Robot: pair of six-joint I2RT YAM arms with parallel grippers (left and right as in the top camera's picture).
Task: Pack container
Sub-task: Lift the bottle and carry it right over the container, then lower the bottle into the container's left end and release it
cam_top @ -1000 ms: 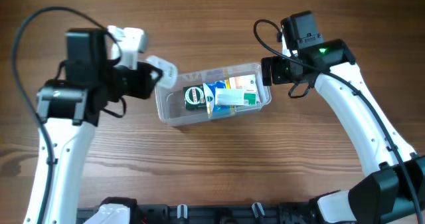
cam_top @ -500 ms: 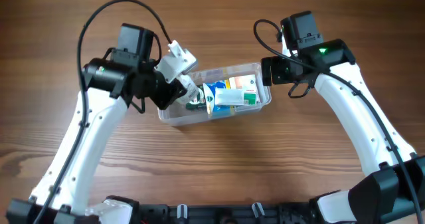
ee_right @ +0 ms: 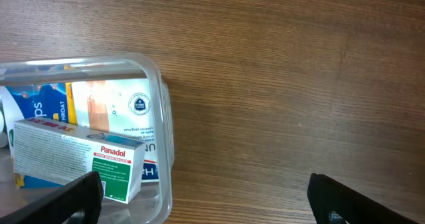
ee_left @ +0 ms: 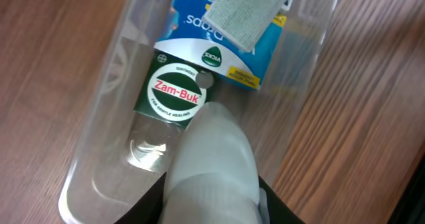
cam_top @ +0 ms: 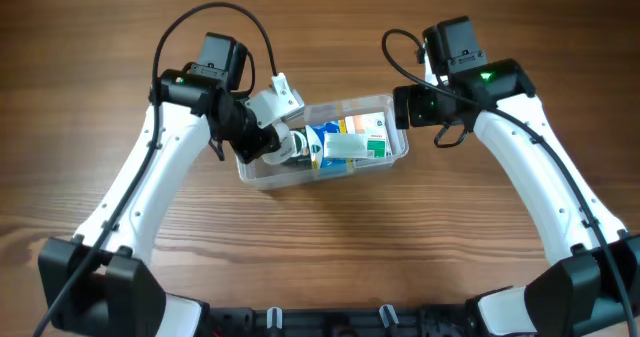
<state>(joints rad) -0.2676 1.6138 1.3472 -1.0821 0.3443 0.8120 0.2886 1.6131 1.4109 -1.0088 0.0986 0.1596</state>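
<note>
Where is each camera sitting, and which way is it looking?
Overhead: fixed above the table, facing down on the container; both arms, left tool and right tool show.
Left wrist: on the left arm, facing down into the container at the Zam-Buk box; a white item in its tool fills the front.
Right wrist: on the right arm, facing down at the container's other end and the Panadol box; its open fingers show.
Shared: overhead and right wrist both see the Panadol box.

Clear container (cam_top: 258,175), green Zam-Buk box (ee_left: 174,94), blue packet (ee_left: 189,18), white bottle (ee_left: 212,161)
</note>
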